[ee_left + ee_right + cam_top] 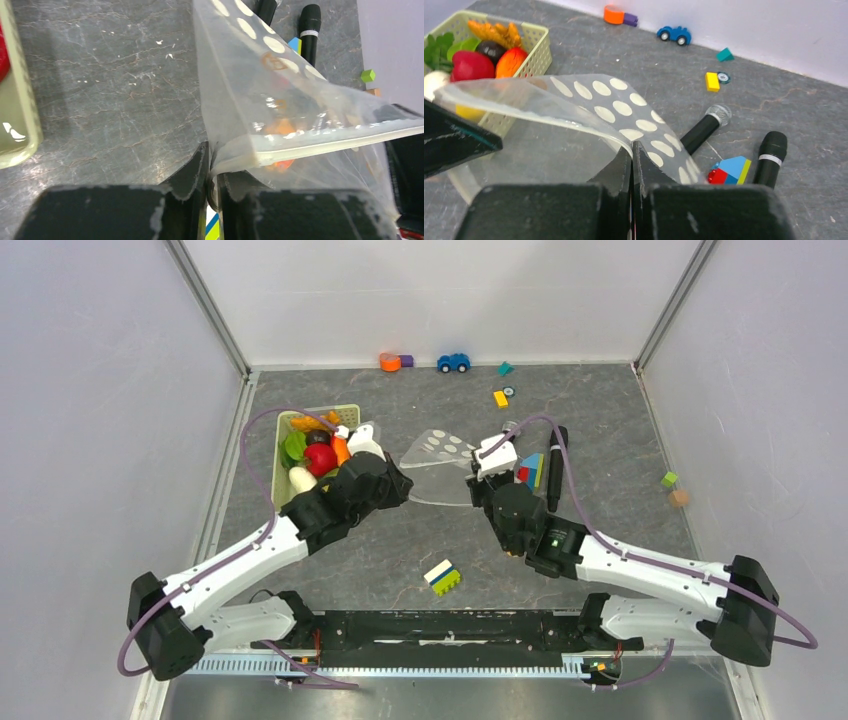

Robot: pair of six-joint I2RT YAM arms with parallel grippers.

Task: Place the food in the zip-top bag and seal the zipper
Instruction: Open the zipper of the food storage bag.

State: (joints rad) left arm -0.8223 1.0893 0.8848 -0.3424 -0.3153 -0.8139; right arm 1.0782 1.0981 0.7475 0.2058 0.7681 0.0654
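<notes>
Clear dotted plastic pinched from both sides: zip-top bag (445, 462) held between left gripper (212, 172), clamped at the corner of its zipper (325, 145), and right gripper (632, 157), closed tight on the opposite edge. From the right wrist, more than the left: food (474, 62) heaped in the green basket (538, 42) beyond. Farther off, grey marbled table (400, 540), white walls (450, 290).

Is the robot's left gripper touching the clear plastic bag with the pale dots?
Touching. The left wrist view shows the left gripper pinched shut on the corner of the clear dotted plastic bag, no gap.
</notes>
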